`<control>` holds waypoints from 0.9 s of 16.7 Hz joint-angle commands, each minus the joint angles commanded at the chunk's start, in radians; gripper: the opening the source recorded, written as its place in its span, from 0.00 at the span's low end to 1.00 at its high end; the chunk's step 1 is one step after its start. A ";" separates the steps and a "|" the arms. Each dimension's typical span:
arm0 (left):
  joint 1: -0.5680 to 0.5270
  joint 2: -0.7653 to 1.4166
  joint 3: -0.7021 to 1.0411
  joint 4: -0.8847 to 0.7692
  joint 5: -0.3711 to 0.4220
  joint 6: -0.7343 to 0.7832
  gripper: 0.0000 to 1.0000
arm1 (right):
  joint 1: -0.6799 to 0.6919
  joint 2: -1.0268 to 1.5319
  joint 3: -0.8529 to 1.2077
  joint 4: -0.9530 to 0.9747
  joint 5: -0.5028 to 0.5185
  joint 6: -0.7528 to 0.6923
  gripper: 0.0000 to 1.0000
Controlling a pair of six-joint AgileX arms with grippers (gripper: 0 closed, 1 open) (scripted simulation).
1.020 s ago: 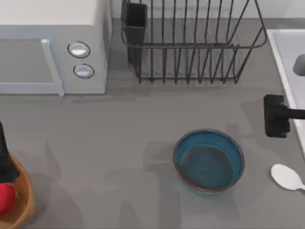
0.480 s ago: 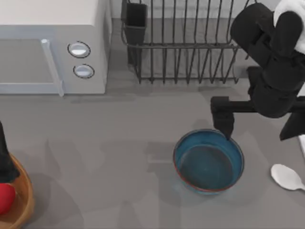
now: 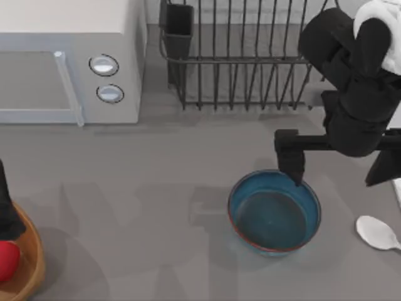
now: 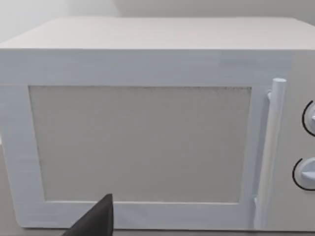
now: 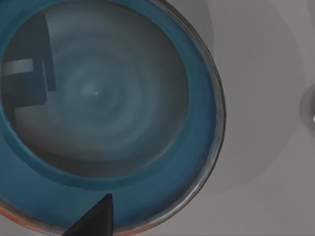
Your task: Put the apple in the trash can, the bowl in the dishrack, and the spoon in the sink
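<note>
The teal-blue bowl [image 3: 274, 211] sits upright on the table, right of centre. My right gripper [image 3: 296, 177] hangs open over the bowl's far rim, one dark finger [image 3: 291, 164] pointing down at it. In the right wrist view the bowl [image 5: 98, 98] lies close below a fingertip [image 5: 96, 221]. The white spoon [image 3: 378, 233] lies to the right of the bowl. The red apple [image 3: 5, 260] rests inside the tan trash can [image 3: 31, 260] at the left edge, with my left arm [image 3: 5, 210] just above it. The dishrack [image 3: 250, 59] stands at the back. My right arm hides most of the sink [image 3: 397, 189].
A white microwave [image 3: 69, 63] with two round knobs takes up the back left; it stands close in front in the left wrist view [image 4: 147, 142]. A black cup holder [image 3: 179, 22] sits at the dishrack's left corner. Bare grey table spreads between the trash can and the bowl.
My right arm swung from the table's right edge, by the sink, leftward to the bowl's far rim and has edged a little closer since. The left arm, apple and spoon stay put.
</note>
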 joint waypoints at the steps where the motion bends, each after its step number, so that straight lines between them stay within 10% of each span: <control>1: 0.000 0.000 0.000 0.000 0.000 0.000 1.00 | 0.001 0.007 -0.019 0.023 0.000 0.000 1.00; 15: 0.000 0.000 0.000 0.000 0.000 0.000 1.00 | 0.007 0.114 -0.250 0.365 0.001 0.007 0.92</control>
